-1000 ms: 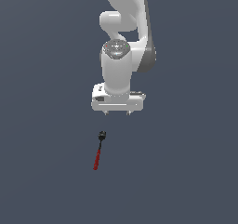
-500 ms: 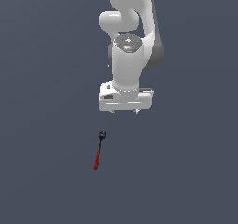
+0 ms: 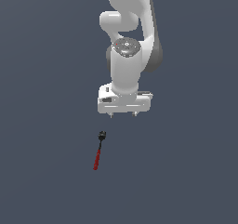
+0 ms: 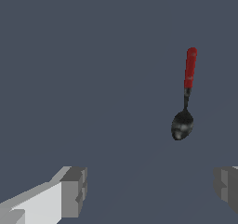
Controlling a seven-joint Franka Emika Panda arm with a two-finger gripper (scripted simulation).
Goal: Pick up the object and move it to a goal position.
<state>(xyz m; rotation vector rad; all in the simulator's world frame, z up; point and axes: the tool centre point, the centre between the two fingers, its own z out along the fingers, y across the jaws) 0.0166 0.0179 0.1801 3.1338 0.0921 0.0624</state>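
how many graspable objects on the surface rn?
1. A red-handled spoon lies flat on the grey surface, below the open hand and toward the exterior view's left; the wrist view confirms it. Nothing else visible.

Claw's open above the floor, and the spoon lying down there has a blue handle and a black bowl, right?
Not quite: the spoon's handle is red, not blue, as the wrist view shows. The rest holds: the bowl is black, and the claw is open above the floor.

Could just make out the spoon head in the exterior view, though tiny. Arm cropped at the top edge there. Fingers chopped off by the wrist view's edges, tips only.
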